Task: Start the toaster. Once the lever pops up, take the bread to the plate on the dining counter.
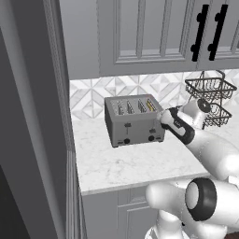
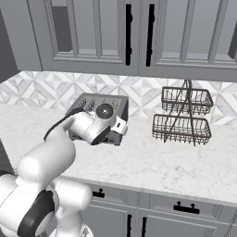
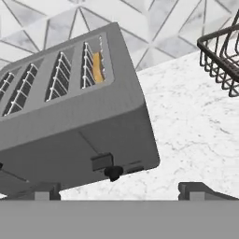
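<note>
The toaster [image 1: 134, 120] stood on the marble table [image 1: 140, 163] against the tiled backsplash [image 1: 93, 95], its front with levers and knobs facing the robot, so that a lever could be pressed from the arm's side. The bread [image 3: 97, 66] sat down in the rightmost slot, already being toasted. The gripper [image 3: 119, 191] hung close before the toaster's right front corner with its jaws spread wide and holding nothing, the right-hand lever [image 3: 102, 162] just ahead of the fingertips. The hand view showed the bread's orange-tan edge and that lever plainly. In the right base view the arm covered the toaster's front, while the two-tier wire basket [image 2: 184, 116] stood well apart to the right.
</note>
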